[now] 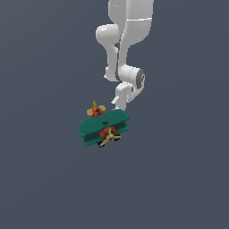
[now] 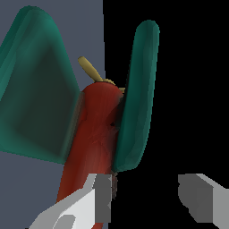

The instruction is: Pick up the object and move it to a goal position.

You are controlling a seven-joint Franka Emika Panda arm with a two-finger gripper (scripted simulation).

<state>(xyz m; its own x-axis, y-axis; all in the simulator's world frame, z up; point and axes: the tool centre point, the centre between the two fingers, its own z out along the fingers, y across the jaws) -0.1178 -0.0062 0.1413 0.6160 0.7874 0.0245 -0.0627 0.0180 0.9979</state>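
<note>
The toy biplane sits low in the scene, just below the end effector, which comes at it from behind the green wings. In the wrist view one finger lies against the red fuselage while the other stands apart, so the jaws look spread and not yet clamped. For a good grasp, centre the fuselage between both fingers before closing, clear of the wings.

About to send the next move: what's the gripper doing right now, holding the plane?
Gripper: open, fingers apart, holding nothing; one finger sits beside the biplane body.
</note>
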